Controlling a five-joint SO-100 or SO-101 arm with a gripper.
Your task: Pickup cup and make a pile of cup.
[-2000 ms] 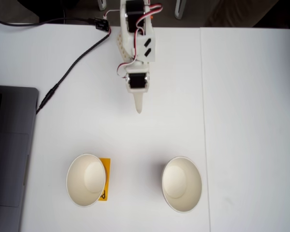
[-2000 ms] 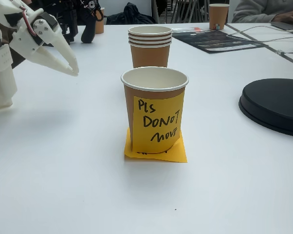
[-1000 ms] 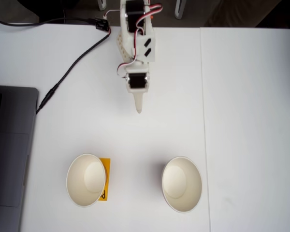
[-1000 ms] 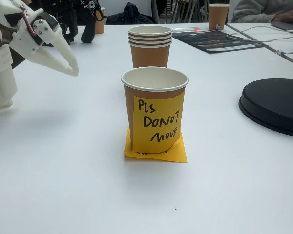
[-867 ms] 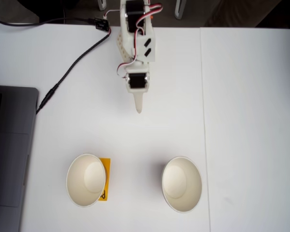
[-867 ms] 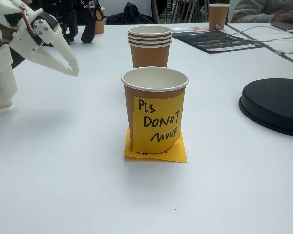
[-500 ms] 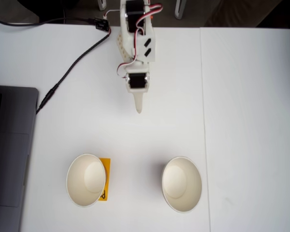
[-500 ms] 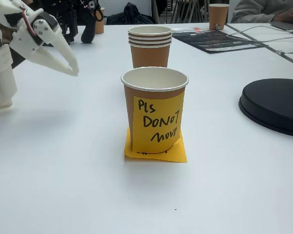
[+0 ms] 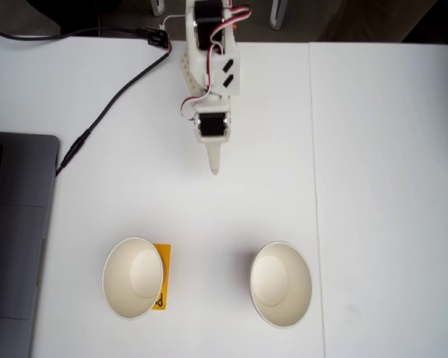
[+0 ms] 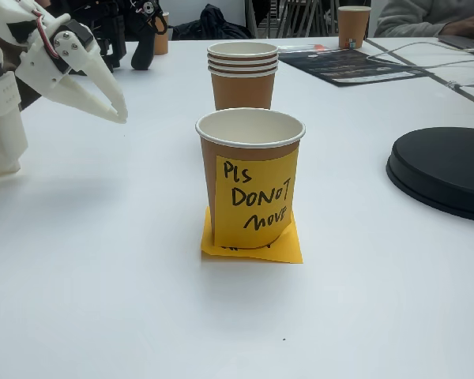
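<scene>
Take the noted cup [image 10: 250, 175] as your landmark: a yellow sticky note [image 10: 253, 201] on its wall reads "Pls DO NOT move", and it stands on an orange note [image 10: 253, 245]. Behind it in that side view stands the pile of cup [image 10: 242, 75], several rims showing. Your gripper [image 10: 118, 110] hangs to its left above the table [image 10: 103, 276], well apart, jaws together, holding nothing.

I see bare counter [image 9: 231, 209] between the fingers [image 9: 214, 165] and both cups; the cup [image 9: 132, 277] and the pile of cup [image 9: 281, 283] stand well apart, laptop [image 9: 15, 239] flanking left.
</scene>
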